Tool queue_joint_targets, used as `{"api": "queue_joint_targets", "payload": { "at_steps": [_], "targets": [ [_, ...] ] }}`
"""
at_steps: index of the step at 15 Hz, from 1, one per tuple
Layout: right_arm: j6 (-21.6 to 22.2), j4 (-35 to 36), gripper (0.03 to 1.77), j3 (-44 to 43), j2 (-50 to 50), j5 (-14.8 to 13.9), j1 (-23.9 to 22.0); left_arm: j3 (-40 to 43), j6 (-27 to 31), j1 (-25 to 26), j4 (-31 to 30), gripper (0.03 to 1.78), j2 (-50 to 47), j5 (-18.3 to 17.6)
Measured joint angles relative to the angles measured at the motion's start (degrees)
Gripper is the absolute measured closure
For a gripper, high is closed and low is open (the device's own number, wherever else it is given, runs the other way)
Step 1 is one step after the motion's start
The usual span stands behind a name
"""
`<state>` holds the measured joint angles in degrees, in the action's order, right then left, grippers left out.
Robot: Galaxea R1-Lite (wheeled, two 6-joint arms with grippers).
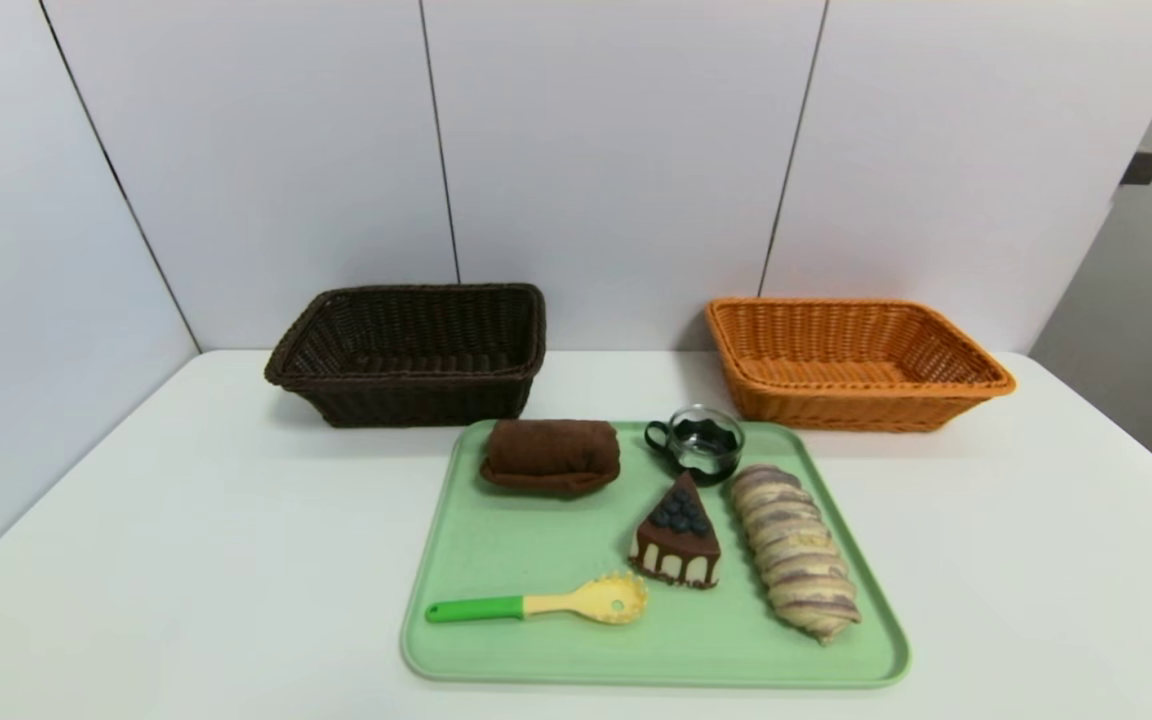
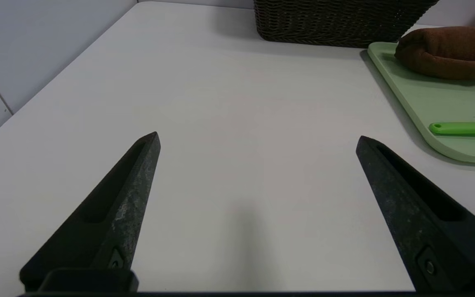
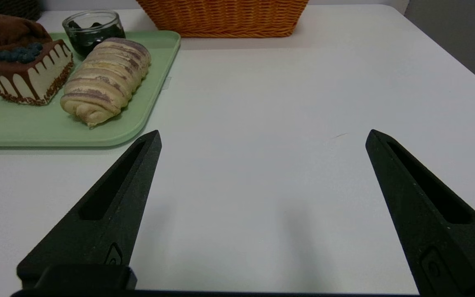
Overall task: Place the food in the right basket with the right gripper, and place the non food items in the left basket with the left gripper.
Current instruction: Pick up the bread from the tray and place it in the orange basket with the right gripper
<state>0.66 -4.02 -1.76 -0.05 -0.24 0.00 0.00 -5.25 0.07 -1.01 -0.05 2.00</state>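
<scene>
Well, everything to be sorted sits on the green tray in the middle of the white table, nothing yet in either basket. On its right half lie the food items: the twisted bread loaf, long axis running from near the robot toward the far wall, and just left of it the wedge of chocolate cake topped with blueberries. Behind them stands a small glass cup of something dark. On the left half are the rolled brown towel at the back and a pasta spoon with a green handle at the front, handle pointing left.

The orange basket stands behind the tray to the right, the dark brown basket behind to the left.

The right gripper hovers over bare table off the tray's right side, jaws spread wide and empty — the bread lies ahead and to its left, nearest that arm. The left gripper mirrors it off the tray's left side, equally wide and empty, with the spoon handle closest to it.
</scene>
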Motion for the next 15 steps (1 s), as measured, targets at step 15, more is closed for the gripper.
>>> {"api": "queue_joint_targets", "payload": {
  "at_steps": [15],
  "targets": [
    [-3.3, -1.16, 0.09, -13.84, 6.57, 12.17, 0.41, -13.42, 1.35, -0.02, 3.12, 0.12, 6.83, -8.8]
  ]
}}
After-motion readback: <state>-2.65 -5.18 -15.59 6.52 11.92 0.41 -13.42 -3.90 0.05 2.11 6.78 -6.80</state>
